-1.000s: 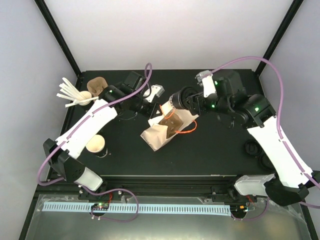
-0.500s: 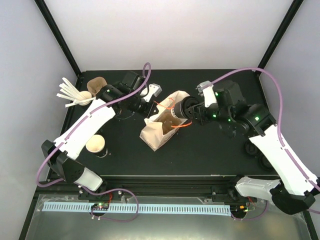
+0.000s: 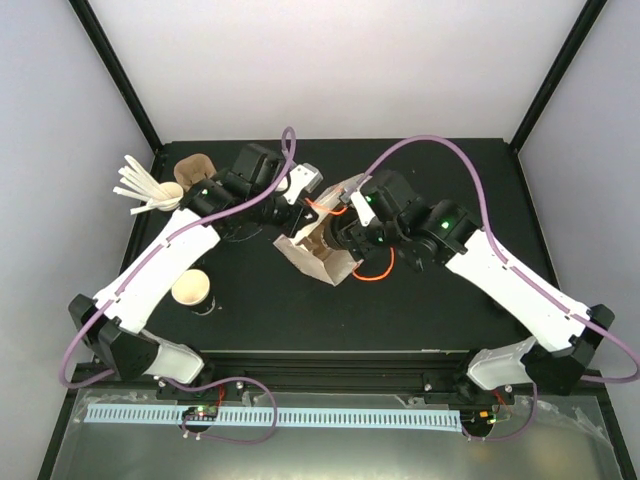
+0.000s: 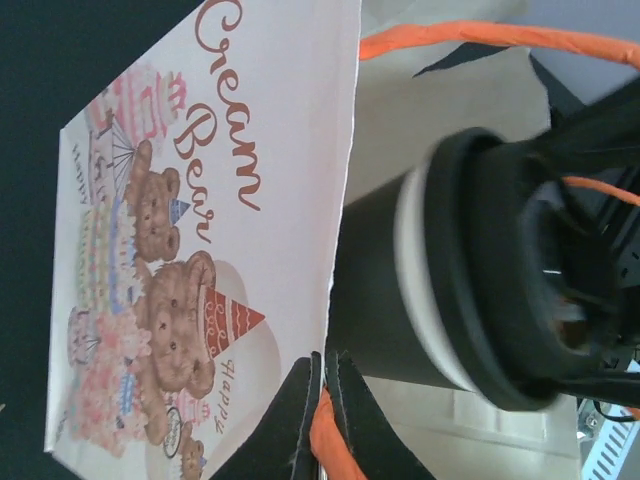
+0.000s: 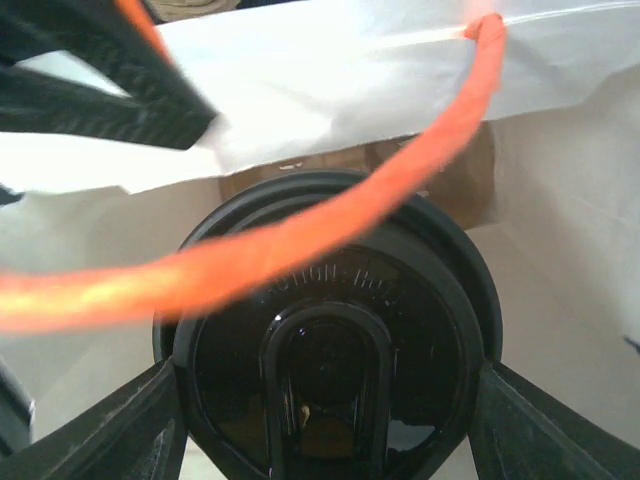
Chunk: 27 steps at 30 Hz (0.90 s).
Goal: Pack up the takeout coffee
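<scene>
Takeout coffee cup (image 4: 440,290), lidded, partly inside the mouth of the paper bag (image 4: 200,250). Right hand (image 3: 348,236) is spread wide around the cup, gripping it; left hand (image 4: 322,405) is pressed together, pinching the bag's rim beside an orange handle (image 5: 300,240). We judge that the cup should enter along the bag's axis, slipping under the handle that crosses its lid, with the rim held taut.

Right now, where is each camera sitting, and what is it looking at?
Top: high behind the arms, looking down at the table; left arm and right arm meet at the bag.
Left wrist: on the left arm, facing the bag's side and the cup; its shut left gripper pinches the bag's rim.
Right wrist: on the right arm, looking into the bag at the cup's lid; the right gripper holds it.
Shared: both wrist views show that cup.
</scene>
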Available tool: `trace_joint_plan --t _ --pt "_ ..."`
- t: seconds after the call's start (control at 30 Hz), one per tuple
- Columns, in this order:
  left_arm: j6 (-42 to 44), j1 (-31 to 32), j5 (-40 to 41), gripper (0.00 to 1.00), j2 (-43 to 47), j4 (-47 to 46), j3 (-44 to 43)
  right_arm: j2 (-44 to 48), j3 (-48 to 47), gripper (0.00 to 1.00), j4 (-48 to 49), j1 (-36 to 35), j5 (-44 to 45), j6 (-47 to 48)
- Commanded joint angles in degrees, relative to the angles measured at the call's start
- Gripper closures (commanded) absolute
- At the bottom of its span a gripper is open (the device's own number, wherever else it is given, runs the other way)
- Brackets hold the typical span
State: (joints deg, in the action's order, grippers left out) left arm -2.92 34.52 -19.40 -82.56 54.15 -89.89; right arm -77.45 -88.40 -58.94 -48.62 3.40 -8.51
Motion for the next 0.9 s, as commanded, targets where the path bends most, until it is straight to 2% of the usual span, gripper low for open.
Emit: trace_joint_plan --t 0.0,0.27,0.33,0.4,0.47,0.67,0.87 --pt "2.7 0.7 -2.7 0.99 4.6 -7.6 2.8 -2.3 2.0 0.6 6.2 -1.5 6.5 3.5" --pt "0.4 0.9 -3.2 0.98 10.6 -16.9 10.5 -3.2 9.3 0.6 13.8 -5.1 13.9 4.0" --pt "-1.2 0.9 -3.7 0.98 12.1 -19.7 12.9 -2.7 11.9 0.61 15.6 -5.1 19.1 2.1" --pt "-2.5 0.9 -4.0 0.98 12.9 -21.0 14.1 -3.0 13.1 0.65 14.8 -4.9 25.5 -0.9" --pt "-3.3 1.0 -4.3 0.99 13.1 -21.2 14.6 -3.3 13.6 0.67 13.4 -4.1 27.9 -3.5" --pt "-5.0 0.9 -5.8 0.98 12.0 -20.8 15.0 0.9 17.6 0.66 16.6 -1.0 23.7 -6.2" --pt "-7.4 0.9 -7.7 0.98 11.8 -21.8 16.6 1.6 19.4 0.67 18.3 8.1 14.0 -11.3"
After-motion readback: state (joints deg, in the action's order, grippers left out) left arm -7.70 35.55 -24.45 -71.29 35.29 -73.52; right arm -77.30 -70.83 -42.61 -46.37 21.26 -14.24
